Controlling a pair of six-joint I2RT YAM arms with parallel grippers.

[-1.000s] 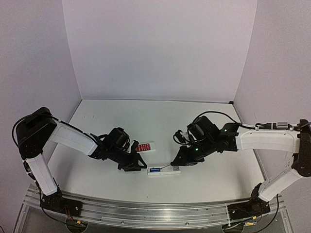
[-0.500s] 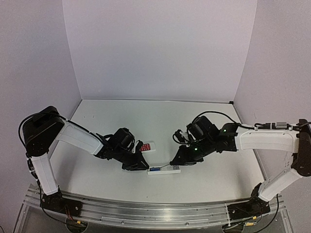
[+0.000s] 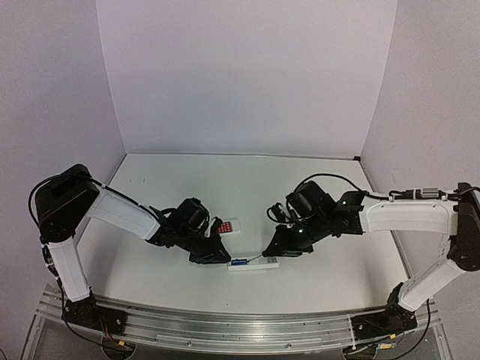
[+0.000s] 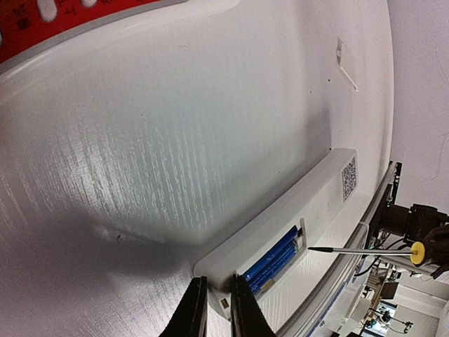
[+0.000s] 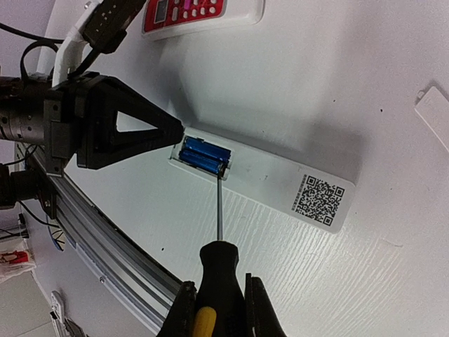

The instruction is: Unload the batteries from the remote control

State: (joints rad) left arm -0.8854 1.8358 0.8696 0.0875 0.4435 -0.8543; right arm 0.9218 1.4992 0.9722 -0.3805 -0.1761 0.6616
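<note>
Top view: the remote control lay back-up on the table near the front edge, between the two arms. The batteries showed as a blue spot in its left end. The left gripper sat low at that left end; I couldn't tell the finger gap from up here. The right gripper was just behind the right end, with the screwdriver slanting down toward the blue spot. The red remote lay farther back, apart from the white one.

Left wrist: the left fingers were drawn nearly together with only a slim gap and nothing between them, the tips right at the remote's end corner. The compartment was open and both blue cells were seated side by side. The QR sticker was at the far end. The screwdriver's shaft tip was just by the compartment's inner edge. The red remote's edge showed top left, and a small flat white piece lay on the table well beyond.

Right wrist: the right gripper was clamped on the screwdriver's black-and-yellow handle. The shaft ran straight up to the compartment's corner, its tip at the end of the cells. The remote lay flat with the QR sticker facing up. The left gripper came to a point against the remote's battery end. The red remote was at the top, and the flat white piece at the right edge.
</note>
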